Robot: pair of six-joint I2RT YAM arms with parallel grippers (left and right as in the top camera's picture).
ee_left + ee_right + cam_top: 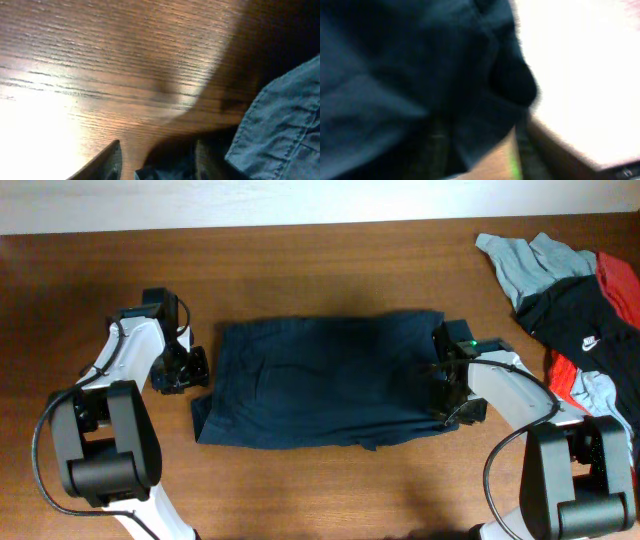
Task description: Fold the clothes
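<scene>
The dark navy shorts [320,380] lie flat in a rough rectangle in the middle of the wooden table. My left gripper [196,368] is at their left edge. In the left wrist view it [157,150] is open, low over the wood, with a bit of the cloth's edge between the fingers and more of the shorts [280,115] to the right. My right gripper [440,385] is at the shorts' right edge. The right wrist view is blurred: its fingers [480,145] stand apart with the dark cloth [395,75] lying partly between them.
A pile of other garments lies at the back right: a grey one [520,260], a black one with a white logo [580,320] and a red one [615,280]. The table's far edge [300,225] meets a white surface.
</scene>
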